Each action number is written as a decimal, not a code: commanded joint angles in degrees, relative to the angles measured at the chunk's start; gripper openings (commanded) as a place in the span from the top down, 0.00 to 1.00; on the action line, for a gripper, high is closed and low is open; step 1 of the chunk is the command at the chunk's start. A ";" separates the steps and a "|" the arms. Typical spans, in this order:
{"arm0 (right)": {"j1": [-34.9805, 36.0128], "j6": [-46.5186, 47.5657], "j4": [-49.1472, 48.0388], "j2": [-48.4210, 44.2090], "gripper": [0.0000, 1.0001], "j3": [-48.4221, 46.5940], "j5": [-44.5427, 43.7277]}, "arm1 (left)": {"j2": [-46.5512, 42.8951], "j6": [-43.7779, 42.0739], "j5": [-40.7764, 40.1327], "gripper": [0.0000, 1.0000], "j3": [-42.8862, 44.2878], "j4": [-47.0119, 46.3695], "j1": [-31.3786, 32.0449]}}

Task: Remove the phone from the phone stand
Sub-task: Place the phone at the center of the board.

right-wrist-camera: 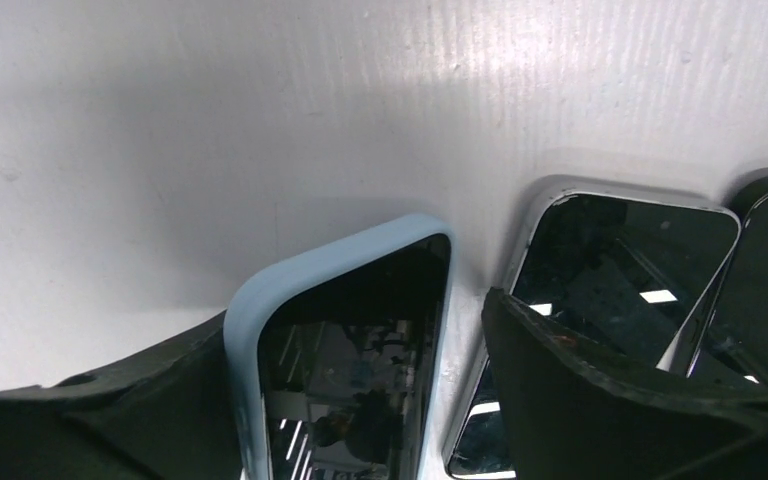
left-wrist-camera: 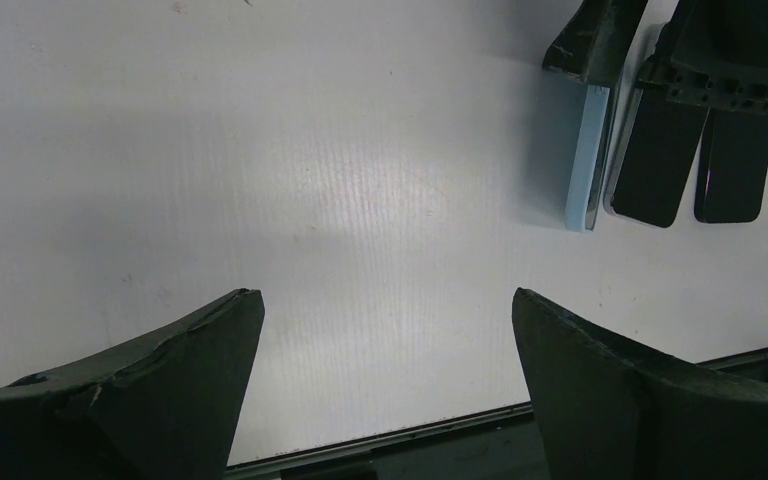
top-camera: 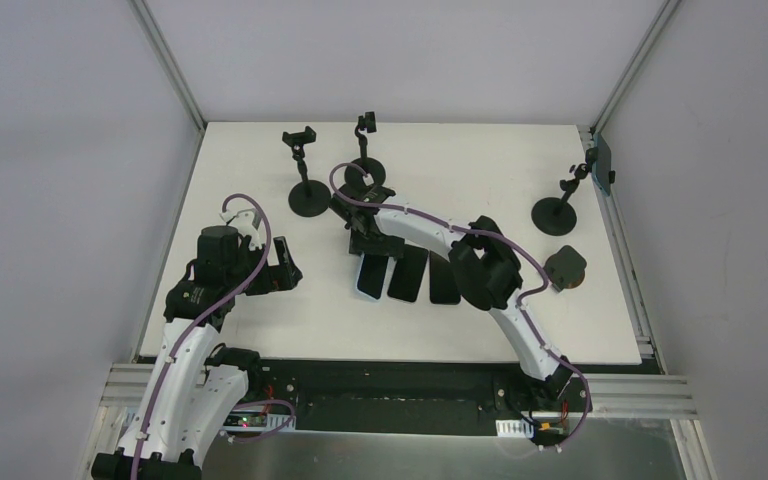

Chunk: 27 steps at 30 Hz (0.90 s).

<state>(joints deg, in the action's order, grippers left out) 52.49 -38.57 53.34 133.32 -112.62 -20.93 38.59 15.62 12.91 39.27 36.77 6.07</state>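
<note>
Right fingers (right-wrist-camera: 580,400) spread either side of the blue-cased phone (right-wrist-camera: 360,370), not clenched: a strip of table (top-camera: 260,200) shows between the right-hand finger and the phone's edge. Can't tell if the other finger touches the case. Right gripper (top-camera: 365,245) sits low near table centre, over the 12 o'clock end of that phone. The phone is tipped up on its long edge, leftmost of three side by side at centre toward 6 o'clock. Second phone (top-camera: 408,272) is just beside it and third phone (top-camera: 445,282) is next over, partly under the right arm.

Left fingers (left-wrist-camera: 160,380) released, wide apart, nothing between them. Left gripper (top-camera: 290,272) hangs over bare table at 9 o'clock, pointing toward the phones.

Mounted phone (top-camera: 603,163) is clamped in the right stand (top-camera: 558,212) at the 2 o'clock edge, well apart from both grippers. Two other stands (top-camera: 307,195) at 12 o'clock. Dark round object (top-camera: 565,268) at 3 o'clock.
</note>
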 commanded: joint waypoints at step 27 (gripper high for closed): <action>2.54 11.19 -7.29 -12.77 0.04 7.24 7.01 | 0.95 -0.59 -0.59 0.01 1.95 0.83 0.38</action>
<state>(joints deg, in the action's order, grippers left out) 54.37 -29.43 48.34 126.87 -105.73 -15.88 39.42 15.62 12.91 39.27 36.77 6.07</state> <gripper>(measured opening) 0.954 0.990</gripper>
